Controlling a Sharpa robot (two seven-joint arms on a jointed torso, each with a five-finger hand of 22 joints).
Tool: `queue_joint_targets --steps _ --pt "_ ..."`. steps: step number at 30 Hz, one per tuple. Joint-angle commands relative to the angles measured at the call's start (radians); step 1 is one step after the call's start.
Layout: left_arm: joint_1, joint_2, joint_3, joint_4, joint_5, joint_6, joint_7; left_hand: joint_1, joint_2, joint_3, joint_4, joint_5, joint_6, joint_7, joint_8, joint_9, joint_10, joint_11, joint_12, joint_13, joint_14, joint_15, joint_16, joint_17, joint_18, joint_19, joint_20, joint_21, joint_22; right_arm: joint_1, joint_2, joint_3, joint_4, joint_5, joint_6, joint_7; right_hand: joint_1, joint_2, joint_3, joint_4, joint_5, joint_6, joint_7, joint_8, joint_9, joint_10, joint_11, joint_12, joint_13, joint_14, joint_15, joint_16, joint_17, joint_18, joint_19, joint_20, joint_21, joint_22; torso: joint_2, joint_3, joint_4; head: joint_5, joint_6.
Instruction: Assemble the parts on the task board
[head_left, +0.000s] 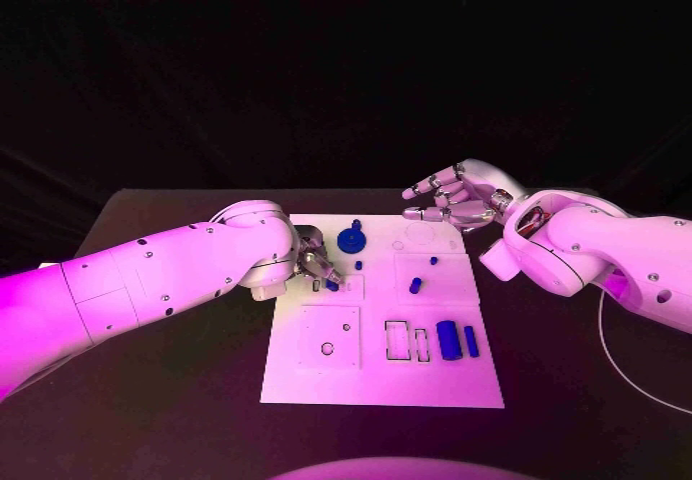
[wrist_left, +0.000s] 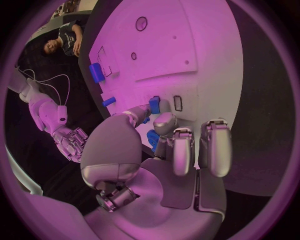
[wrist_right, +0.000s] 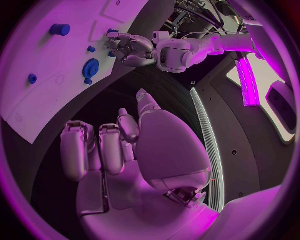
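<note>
Left hand seating a small blue part at the task board's left edge

Head view: left hand (head_left: 310, 266) pinches a blue part (head_left: 332, 285) over the task board (head_left: 382, 385); right hand (head_left: 454, 197) hovers beyond the board, fingers apart, empty. Left wrist view: keep the part upright while pressing.

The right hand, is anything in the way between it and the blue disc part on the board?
Nothing visible blocks it. The right hand hovers with spread fingers over the far right corner of the task board, holding nothing. Between it and the blue disc part lies only bare white board. The left hand works nearer, beside the disc.
</note>
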Motion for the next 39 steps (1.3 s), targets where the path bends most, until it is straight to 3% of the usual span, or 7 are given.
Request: queue_joint_targets --steps 1,15,25,28,31,39 --pt "-0.014 0.009 -0.011 -0.006 -0.005 0.070 -0.020 -0.016 0.001 0.012 -0.028 0.001 0.015 -0.004 -0.008 -0.004 0.007 -0.002 0.006 0.004 0.105 -0.008 0.003 0.263 -0.013 0.067 -0.008 0.002 0.154 -0.001 0.000 0.000 0.002 0.001 0.014 0.006 -0.008 0.003 -0.006 0.002 0.004 0.006 0.001 0.006 0.002 -0.003 -0.004 0.002 -0.001 0.054 -0.005 -0.004 0.041 0.012 -0.006 -0.002 -0.006 0.005 0.000 0.0001 -0.0006 -0.002 -0.002" --pt "-0.013 0.024 -0.011 -0.023 -0.036 0.067 -0.021 -0.091 0.004 -0.135 0.039 -0.003 0.054 -0.009 -0.021 -0.026 0.025 -0.006 0.020 0.019 0.105 -0.012 0.003 0.263 -0.018 0.075 -0.013 0.015 0.175 -0.001 0.000 0.000 0.003 0.003 0.014 0.006 -0.012 0.005 -0.008 0.004 0.004 0.006 0.000 0.006 0.002 -0.003 -0.004 0.003 -0.001 0.055 -0.005 -0.004 0.041 0.013 -0.007 -0.002 -0.007 0.003 0.001 -0.0003 -0.0002 -0.002 0.001" --pt "-0.013 0.027 -0.011 -0.033 -0.037 0.069 -0.022 -0.104 0.015 -0.243 0.080 -0.015 0.068 -0.011 -0.030 -0.040 0.031 -0.007 0.023 0.025 0.105 -0.014 0.003 0.263 -0.020 0.079 -0.014 0.022 0.186 -0.001 0.000 0.000 0.003 0.004 0.014 0.008 -0.022 0.005 -0.014 0.007 0.004 0.006 0.000 0.006 0.001 -0.004 -0.004 0.002 -0.003 0.055 -0.005 -0.005 0.040 0.013 -0.007 -0.002 -0.009 0.002 0.000 -0.0010 -0.0002 -0.003 0.001" --pt "-0.013 0.026 -0.011 -0.034 -0.037 0.070 -0.023 -0.102 0.016 -0.276 0.090 -0.058 0.071 -0.011 -0.031 -0.043 0.032 -0.008 0.022 0.024 0.105 -0.014 0.003 0.263 -0.020 0.080 -0.014 0.022 0.187 -0.001 0.000 0.000 0.002 0.004 0.014 0.008 -0.026 0.006 -0.017 0.009 0.001 0.006 0.000 0.006 0.001 -0.004 -0.004 0.003 -0.003 0.055 -0.005 -0.006 0.040 0.013 -0.007 -0.002 -0.009 0.002 0.001 -0.0014 -0.0002 -0.003 0.001" --pt "-0.013 0.024 -0.011 -0.031 -0.037 0.071 -0.023 -0.090 0.024 -0.324 0.108 -0.128 0.075 -0.012 -0.033 -0.048 0.035 -0.010 0.025 0.027 0.105 -0.014 0.003 0.263 -0.022 0.082 -0.015 0.026 0.193 -0.001 0.000 0.000 0.002 0.004 0.015 0.008 -0.029 0.006 -0.019 0.010 0.000 0.006 0.000 0.006 0.001 -0.004 -0.004 0.003 -0.003 0.055 -0.005 -0.006 0.040 0.013 -0.007 -0.002 -0.009 0.001 0.001 -0.0019 -0.0002 -0.003 0.000" --pt "-0.013 0.020 -0.011 -0.023 -0.037 0.073 -0.024 -0.080 0.025 -0.362 0.122 -0.156 0.077 -0.013 -0.033 -0.051 0.037 -0.009 0.025 0.028 0.105 -0.015 0.003 0.263 -0.022 0.083 -0.015 0.028 0.196 -0.001 -0.001 0.000 0.001 0.004 0.017 0.009 -0.032 0.006 -0.021 0.011 -0.002 0.006 0.000 0.006 0.001 -0.004 -0.004 0.004 -0.003 0.055 -0.005 -0.007 0.039 0.013 -0.007 -0.002 -0.010 0.000 0.000 -0.0016 0.0004 -0.004 -0.001"
